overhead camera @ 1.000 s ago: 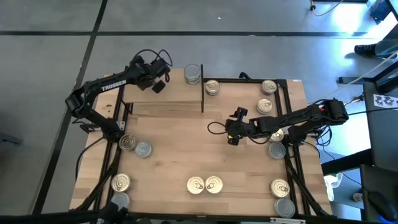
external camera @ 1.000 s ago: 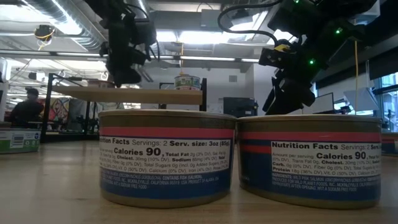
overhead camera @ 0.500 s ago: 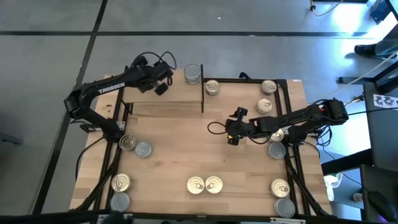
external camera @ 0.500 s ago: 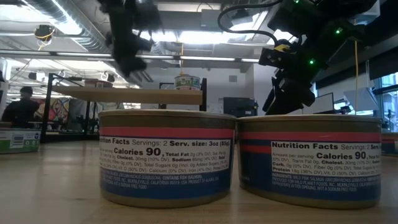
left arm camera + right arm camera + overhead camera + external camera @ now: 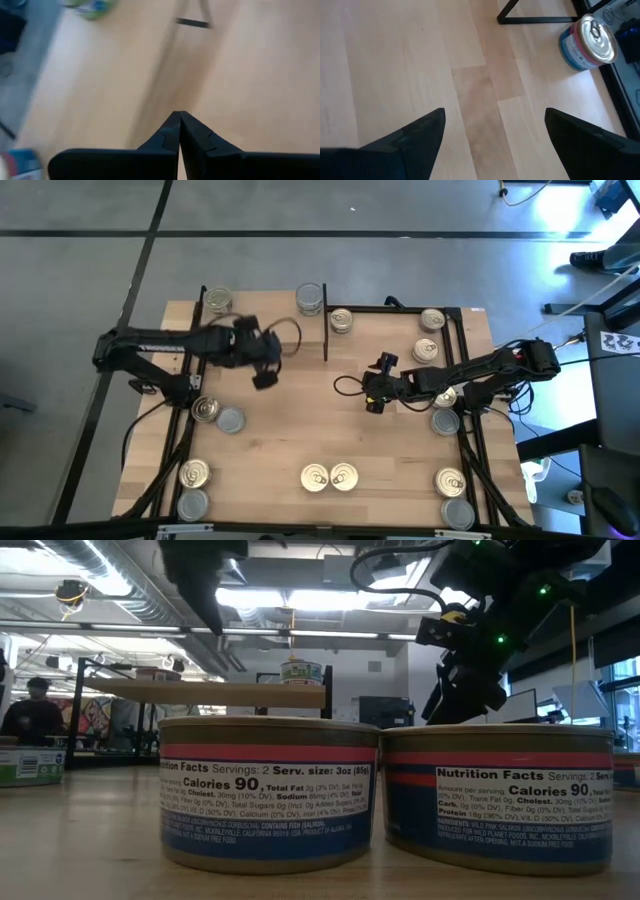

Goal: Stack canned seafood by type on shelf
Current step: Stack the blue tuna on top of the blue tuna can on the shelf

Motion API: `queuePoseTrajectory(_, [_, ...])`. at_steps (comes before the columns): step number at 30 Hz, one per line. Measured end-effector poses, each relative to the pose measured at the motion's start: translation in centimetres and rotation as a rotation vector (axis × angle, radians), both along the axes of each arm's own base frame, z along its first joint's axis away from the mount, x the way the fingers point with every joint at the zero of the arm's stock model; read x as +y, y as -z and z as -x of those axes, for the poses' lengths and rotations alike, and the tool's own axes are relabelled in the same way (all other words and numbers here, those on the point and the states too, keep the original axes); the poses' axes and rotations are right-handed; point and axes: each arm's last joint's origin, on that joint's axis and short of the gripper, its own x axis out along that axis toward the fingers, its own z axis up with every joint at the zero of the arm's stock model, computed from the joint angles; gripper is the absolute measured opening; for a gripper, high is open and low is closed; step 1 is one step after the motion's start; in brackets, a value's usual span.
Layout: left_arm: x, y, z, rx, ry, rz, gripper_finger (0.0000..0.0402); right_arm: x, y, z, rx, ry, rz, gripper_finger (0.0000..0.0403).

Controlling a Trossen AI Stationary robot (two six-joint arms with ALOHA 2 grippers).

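The shelf (image 5: pixel 290 340) is a raised light-wood plank at the table's far left. One tin (image 5: pixel 218 300) stands on its far left corner and another (image 5: pixel 310 298) on its far right corner, also seen in the low view (image 5: pixel 300 672). My left gripper (image 5: pixel 262 376) is shut and empty over the shelf's near edge; its fingers meet in the left wrist view (image 5: pixel 179 117). My right gripper (image 5: pixel 375 400) is open and empty over the middle of the table (image 5: pixel 492 125). Several more tins stand around the table.
Tins stand beside the shelf (image 5: pixel 341 320), at the far right (image 5: pixel 432 320) (image 5: pixel 426 350), right (image 5: pixel 445 420), left (image 5: pixel 207 410) (image 5: pixel 231 420), and along the near edge (image 5: pixel 316 476) (image 5: pixel 344 476) (image 5: pixel 450 480). One tin (image 5: pixel 590 42) lies ahead of my right gripper. Black frame rails (image 5: pixel 460 370) line the table's sides.
My left gripper has swung from above the shelf's far side toward the table's near edge, to the shelf's near edge. The tin on the shelf's far left corner, hidden under the arm before, now shows. My right arm has kept still.
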Motion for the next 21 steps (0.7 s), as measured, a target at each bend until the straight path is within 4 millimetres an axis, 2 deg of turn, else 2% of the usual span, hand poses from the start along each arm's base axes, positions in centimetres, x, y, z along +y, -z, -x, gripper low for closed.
queuePoseTrajectory(5, [-3.9,1.8,-0.1,-0.022,0.109,0.075,0.0005,0.1,-0.2,-0.3,-0.035,-0.023,-0.035,0.0340])
queuePoseTrajectory(11, [-7.4,3.9,-0.4,-0.116,0.201,0.115,0.0005,0.4,-0.3,-0.7,-0.074,-0.064,-0.101,0.0340])
queuePoseTrajectory(18, [-9.3,4.5,-1.2,-0.278,0.263,0.156,0.0007,1.0,-0.3,-0.9,-0.101,-0.127,-0.272,0.0340])
queuePoseTrajectory(21, [-9.4,4.4,-1.6,-0.321,0.270,0.177,0.0025,2.2,-0.3,-0.7,-0.103,-0.140,-0.325,0.0340])
